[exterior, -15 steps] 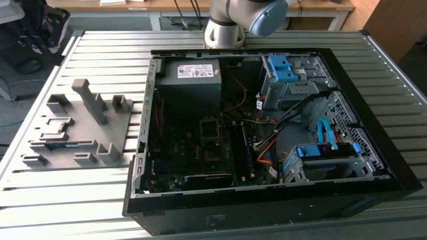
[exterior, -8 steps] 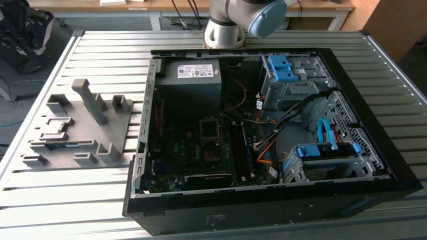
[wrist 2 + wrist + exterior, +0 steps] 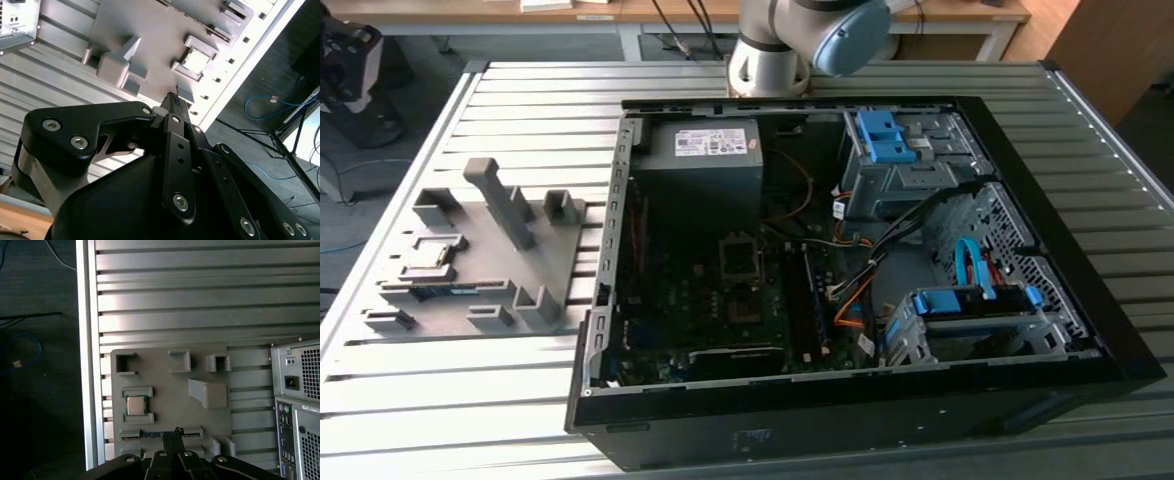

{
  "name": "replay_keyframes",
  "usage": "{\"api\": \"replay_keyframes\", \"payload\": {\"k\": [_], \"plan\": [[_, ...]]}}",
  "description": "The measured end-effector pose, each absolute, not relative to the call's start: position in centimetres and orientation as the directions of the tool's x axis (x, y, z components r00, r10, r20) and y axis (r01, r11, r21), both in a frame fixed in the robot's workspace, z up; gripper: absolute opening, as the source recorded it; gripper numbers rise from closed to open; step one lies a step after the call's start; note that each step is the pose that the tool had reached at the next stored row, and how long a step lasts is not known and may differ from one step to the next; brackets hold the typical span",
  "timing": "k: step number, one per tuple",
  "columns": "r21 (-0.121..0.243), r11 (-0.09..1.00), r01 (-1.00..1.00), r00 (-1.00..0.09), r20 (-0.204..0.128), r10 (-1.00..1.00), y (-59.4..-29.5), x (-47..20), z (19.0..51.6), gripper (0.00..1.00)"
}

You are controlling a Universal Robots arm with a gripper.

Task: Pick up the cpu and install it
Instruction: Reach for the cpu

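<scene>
The cpu is a small square chip with a pale silver top. It lies flat in a pocket of the grey fixture plate, on the exterior view's left. Both wrist views look down on the cpu from well above. My gripper hangs high over the plate, with its black fingers shut together and nothing between them. Its tip lines up near the plate's edge, beside the slot holding a thin memory stick. The empty black socket sits on the motherboard inside the open case.
The open computer case fills the slatted metal table's middle, with a grey power supply, blue drive cages and loose cables. Tall grey blocks rise from the fixture plate. The table edge runs close beside the plate.
</scene>
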State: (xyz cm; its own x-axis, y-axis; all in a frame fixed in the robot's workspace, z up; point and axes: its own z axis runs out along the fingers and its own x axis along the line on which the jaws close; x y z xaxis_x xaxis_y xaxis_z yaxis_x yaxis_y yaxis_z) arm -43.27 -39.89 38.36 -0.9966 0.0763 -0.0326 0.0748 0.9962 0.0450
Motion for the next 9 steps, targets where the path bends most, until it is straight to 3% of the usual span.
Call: {"api": "replay_keyframes", "payload": {"k": [9], "plan": [[0.045,0.996,0.075,-0.997,-0.033,0.076,-39.9,-46.4,38.3,0.1]]}}
